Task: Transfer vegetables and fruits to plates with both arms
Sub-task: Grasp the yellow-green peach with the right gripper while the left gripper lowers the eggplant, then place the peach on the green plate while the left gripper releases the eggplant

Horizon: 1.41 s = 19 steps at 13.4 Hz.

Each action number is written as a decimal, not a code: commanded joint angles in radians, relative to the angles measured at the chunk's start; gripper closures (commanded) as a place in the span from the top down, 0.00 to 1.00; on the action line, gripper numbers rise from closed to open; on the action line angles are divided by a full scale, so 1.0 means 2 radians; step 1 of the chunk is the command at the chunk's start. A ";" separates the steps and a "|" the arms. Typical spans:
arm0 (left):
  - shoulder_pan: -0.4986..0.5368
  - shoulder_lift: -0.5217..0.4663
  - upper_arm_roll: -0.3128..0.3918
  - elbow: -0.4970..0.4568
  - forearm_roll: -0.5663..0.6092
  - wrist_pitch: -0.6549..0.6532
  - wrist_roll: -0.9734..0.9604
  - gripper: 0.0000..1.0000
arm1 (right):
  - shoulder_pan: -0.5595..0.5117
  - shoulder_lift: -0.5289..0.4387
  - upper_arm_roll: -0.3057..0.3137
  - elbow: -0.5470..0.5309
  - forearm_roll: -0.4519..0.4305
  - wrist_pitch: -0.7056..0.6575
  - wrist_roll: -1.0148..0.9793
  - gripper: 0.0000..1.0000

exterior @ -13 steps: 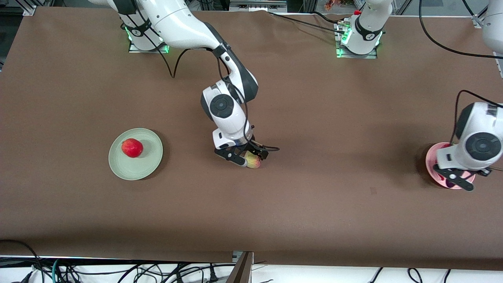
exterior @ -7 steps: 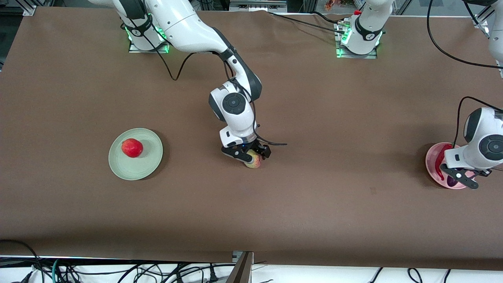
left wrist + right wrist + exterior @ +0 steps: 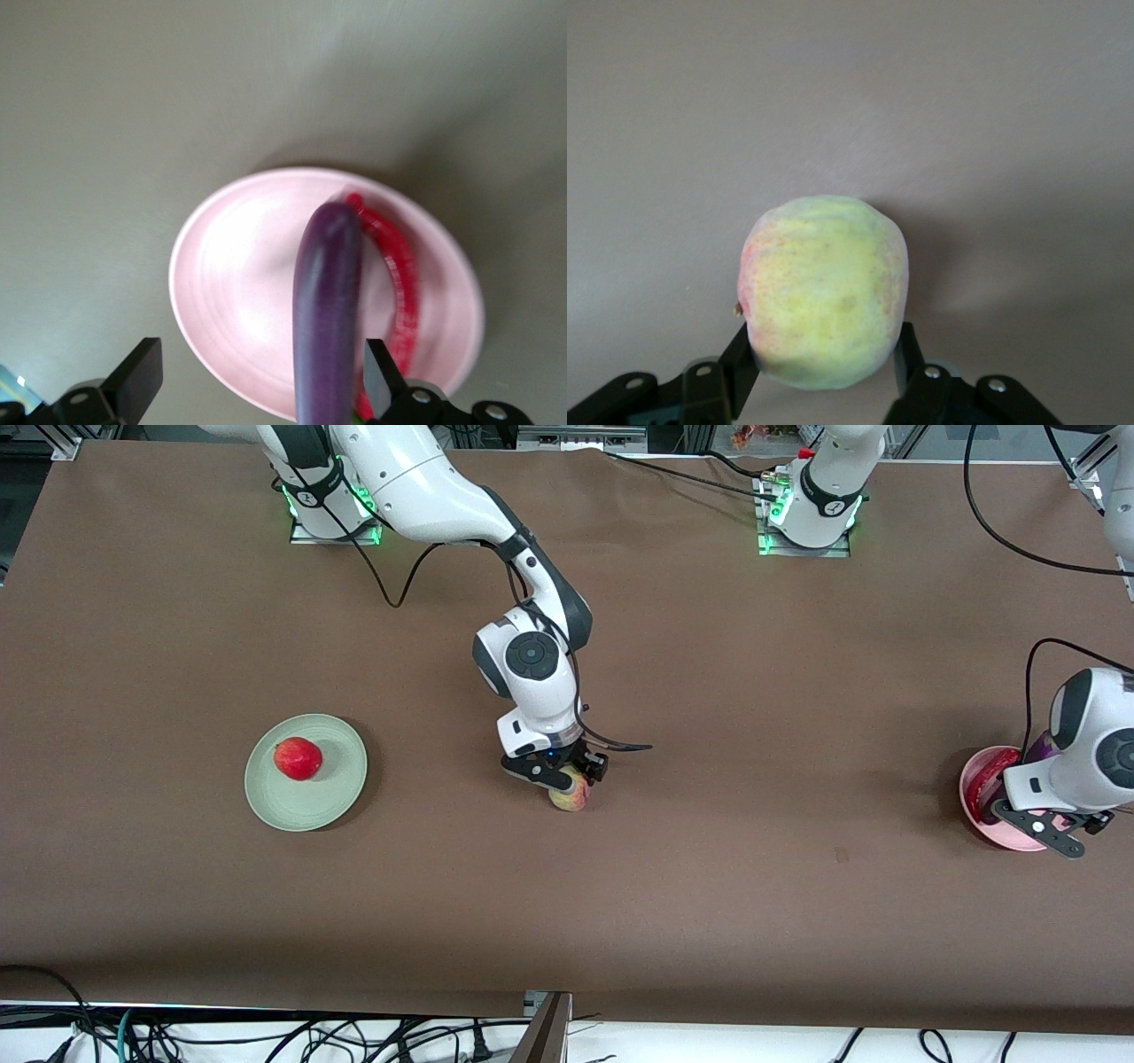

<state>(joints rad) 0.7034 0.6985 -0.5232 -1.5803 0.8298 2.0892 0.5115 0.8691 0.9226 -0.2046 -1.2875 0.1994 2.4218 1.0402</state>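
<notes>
A yellowish peach (image 3: 574, 794) with a pink blush rests on the brown table mid-way along it, and my right gripper (image 3: 556, 776) is shut on it. In the right wrist view both fingers press the peach's (image 3: 824, 292) sides. My left gripper (image 3: 1047, 831) hangs open over the pale pink plate (image 3: 994, 831) at the left arm's end. The purple eggplant (image 3: 328, 310) lies on that plate (image 3: 235, 266) between the wide-apart fingers, beside the red chili pepper (image 3: 396, 276). The red pomegranate-like fruit (image 3: 298, 758) sits on the pale green plate (image 3: 344, 778) toward the right arm's end.
A black cable (image 3: 620, 747) loops out from the right wrist just above the table. Both arm bases (image 3: 802, 522) stand along the table edge farthest from the front camera. Loose cables (image 3: 266, 1036) lie below the table's near edge.
My right gripper has closed on the peach. My left gripper has opened, let go of the eggplant on the pink plate, and drifted slightly toward the table's end.
</notes>
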 commanded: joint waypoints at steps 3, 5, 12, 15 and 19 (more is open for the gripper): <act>-0.002 -0.107 -0.064 0.003 -0.164 -0.106 0.008 1.00 | -0.044 -0.092 -0.029 -0.043 -0.002 -0.157 -0.167 0.30; -0.004 -0.115 -0.094 0.044 -0.223 -0.171 0.001 1.00 | -0.069 -0.131 -0.043 -0.070 -0.001 -0.200 -0.244 0.30; -0.043 -0.134 -0.191 0.082 -0.275 -0.293 -0.289 1.00 | -0.156 -0.207 -0.085 -0.223 0.003 -0.189 -0.505 0.31; -0.044 -0.144 -0.219 0.082 -0.275 -0.304 -0.444 1.00 | -0.181 -0.209 -0.088 -0.286 0.029 -0.126 -0.568 0.32; -0.227 -0.230 0.033 0.072 -0.345 -0.269 -0.471 1.00 | -0.185 -0.207 -0.088 -0.319 0.040 -0.078 -0.578 0.82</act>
<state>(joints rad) 0.4639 0.3462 -0.7647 -1.4235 0.2436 1.5269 -0.4265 0.4984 0.5552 -0.3878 -1.8798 0.2577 2.2411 -0.0957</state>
